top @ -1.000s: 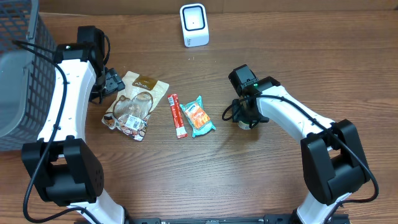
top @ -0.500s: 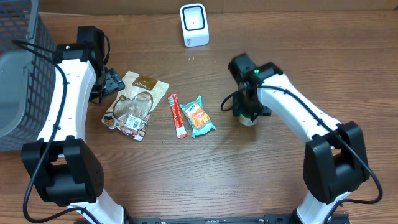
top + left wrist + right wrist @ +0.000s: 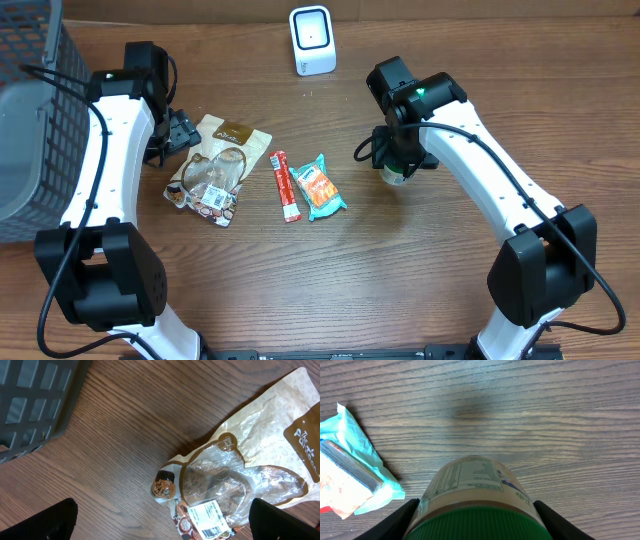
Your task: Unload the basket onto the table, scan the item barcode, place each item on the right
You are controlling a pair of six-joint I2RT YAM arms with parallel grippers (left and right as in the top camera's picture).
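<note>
Currently the right gripper (image 3: 398, 168) clamps the green-lidded jar (image 3: 470, 480), right of and nearer than the barcode scanner (image 3: 311, 40), well apart; left gripper (image 3: 181, 130) gapes wide, empty.

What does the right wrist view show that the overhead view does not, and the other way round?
Only the right wrist view: the printed table of small text on the label of the jar, and its green lid from close up.
Only the overhead view: the white scanner at the top of the picture, the grey basket at the left, the brown pouch and the red stick pack.
Both: the jar, the teal snack packet lying apart from it, and the wooden table.
</note>
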